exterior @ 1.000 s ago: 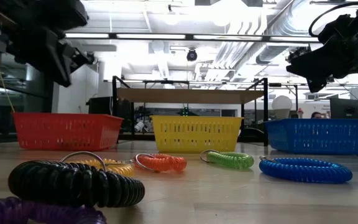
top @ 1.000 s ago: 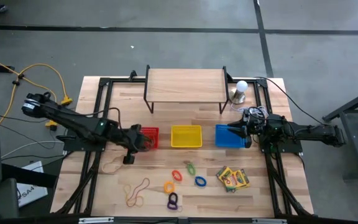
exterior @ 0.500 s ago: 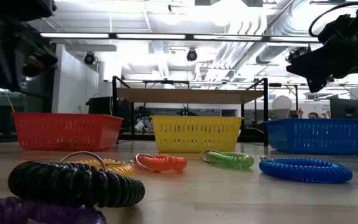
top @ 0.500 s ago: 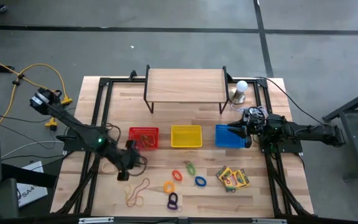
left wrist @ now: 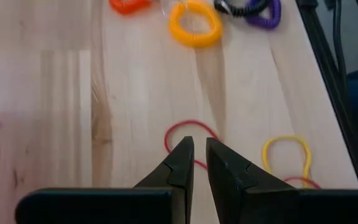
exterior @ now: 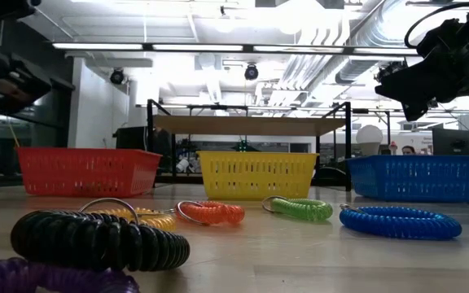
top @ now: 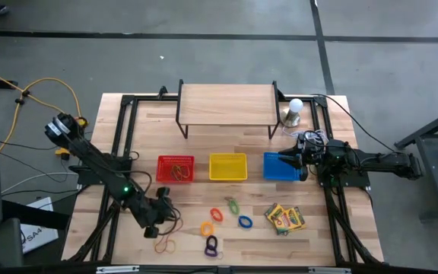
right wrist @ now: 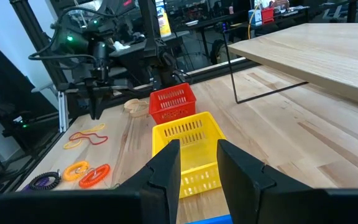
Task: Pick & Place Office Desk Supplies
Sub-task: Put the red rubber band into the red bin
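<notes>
Thin rubber bands lie loose on the light wooden surface (top: 318, 236) toward 7 o'clock: a red rubber band (left wrist: 169, 138) and a yellow rubber band (left wrist: 284, 139) at its 3 o'clock. The left tool (left wrist: 197, 144) is held directly above the red band, its fingers only slightly parted and nothing gripped.

Toward 3 o'clock from the bands, coiled plastic rings are scattered: orange (top: 216, 215), green (top: 233, 205), blue (top: 245, 221), yellow (top: 207, 228) and purple (top: 211, 245). Flat yellow-and-green crayon boxes (top: 284, 218) are stacked beyond them.

At 12 o'clock of the rings three slotted plastic baskets are lined up. A tangle of rubber bands is seen in the red basket (top: 162, 161). The yellow basket (top: 227, 156) is placed in the middle. The right tool (top: 286, 159) is held over the blue basket (top: 272, 175), released, nothing between its fingers.
</notes>
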`<state>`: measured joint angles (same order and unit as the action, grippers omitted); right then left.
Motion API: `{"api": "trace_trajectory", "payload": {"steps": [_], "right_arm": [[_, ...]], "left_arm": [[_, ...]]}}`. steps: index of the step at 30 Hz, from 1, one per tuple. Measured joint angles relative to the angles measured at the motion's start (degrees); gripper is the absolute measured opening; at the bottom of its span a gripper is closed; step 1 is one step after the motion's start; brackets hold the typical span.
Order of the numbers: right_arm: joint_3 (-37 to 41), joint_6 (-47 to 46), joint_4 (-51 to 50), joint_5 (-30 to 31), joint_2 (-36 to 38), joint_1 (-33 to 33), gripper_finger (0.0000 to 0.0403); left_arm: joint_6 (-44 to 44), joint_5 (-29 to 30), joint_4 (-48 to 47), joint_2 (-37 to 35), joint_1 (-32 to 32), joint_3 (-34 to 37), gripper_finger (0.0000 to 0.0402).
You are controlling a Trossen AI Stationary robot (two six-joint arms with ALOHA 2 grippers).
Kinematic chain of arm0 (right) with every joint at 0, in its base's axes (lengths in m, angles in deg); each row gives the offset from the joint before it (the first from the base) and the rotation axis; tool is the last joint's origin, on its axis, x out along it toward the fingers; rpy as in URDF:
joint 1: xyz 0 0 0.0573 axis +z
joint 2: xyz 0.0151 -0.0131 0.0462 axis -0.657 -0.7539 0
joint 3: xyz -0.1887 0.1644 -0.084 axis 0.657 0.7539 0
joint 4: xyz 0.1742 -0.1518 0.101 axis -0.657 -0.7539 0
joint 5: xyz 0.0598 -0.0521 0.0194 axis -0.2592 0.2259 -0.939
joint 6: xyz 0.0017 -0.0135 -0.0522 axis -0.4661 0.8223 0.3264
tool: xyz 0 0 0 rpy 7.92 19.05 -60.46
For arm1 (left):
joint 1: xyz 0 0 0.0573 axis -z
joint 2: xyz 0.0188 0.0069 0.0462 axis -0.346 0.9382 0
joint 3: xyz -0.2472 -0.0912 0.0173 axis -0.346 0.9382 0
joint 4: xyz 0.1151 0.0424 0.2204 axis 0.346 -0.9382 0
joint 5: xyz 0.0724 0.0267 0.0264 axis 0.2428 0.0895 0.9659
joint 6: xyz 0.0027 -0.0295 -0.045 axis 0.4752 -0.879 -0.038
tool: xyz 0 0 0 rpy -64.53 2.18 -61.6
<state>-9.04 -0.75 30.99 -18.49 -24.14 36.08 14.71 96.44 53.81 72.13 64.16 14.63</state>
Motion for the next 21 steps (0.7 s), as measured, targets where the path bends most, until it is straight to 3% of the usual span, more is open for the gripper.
{"api": "trace_trajectory", "payload": {"steps": [21], "right_arm": [[0.0, 0.0, 0.0, 0.0, 0.0, 0.0, 0.0094]], "left_arm": [[-1.1, -1.6, -0.4, 1.6, 1.3, 0.0, 0.0040]]}}
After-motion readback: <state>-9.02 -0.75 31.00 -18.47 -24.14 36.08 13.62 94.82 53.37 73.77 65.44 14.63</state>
